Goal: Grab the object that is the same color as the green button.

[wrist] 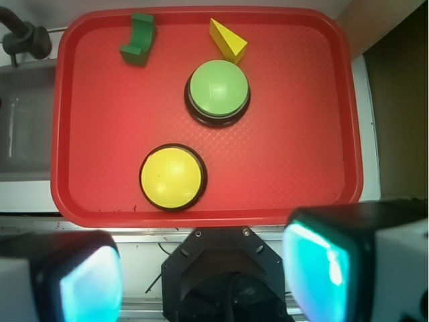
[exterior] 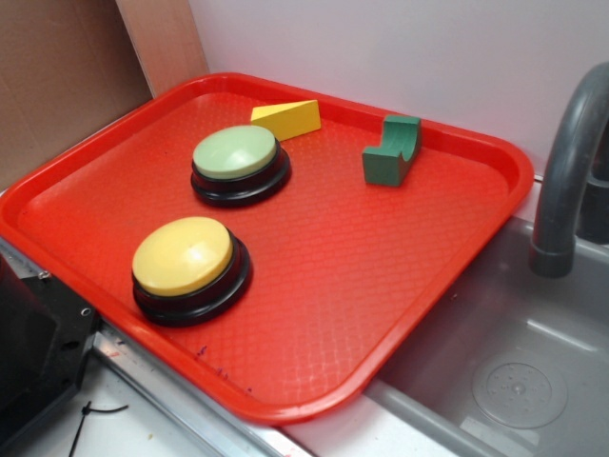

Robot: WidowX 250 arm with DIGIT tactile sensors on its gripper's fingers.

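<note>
The object is a small dark green block (exterior: 391, 150) with a curved notch, lying near the far edge of the red tray (exterior: 409, 276); the wrist view has the block (wrist: 138, 40) at the tray's top left. The green button (exterior: 236, 162) is a pale green dome on a black base, mid-tray, and the same button (wrist: 217, 90) shows in the wrist view. My gripper (wrist: 204, 278) hangs high above the near side of the tray, over the robot base, open, with nothing between its teal pads (wrist: 315, 268). It does not appear in the exterior view.
A yellow-domed button (exterior: 186, 267) sits near the tray's front. A yellow wedge block (exterior: 288, 119) lies behind the green button. A grey sink (exterior: 504, 371) and faucet (exterior: 566, 181) are right of the tray. Cardboard (exterior: 57, 76) stands at the back left.
</note>
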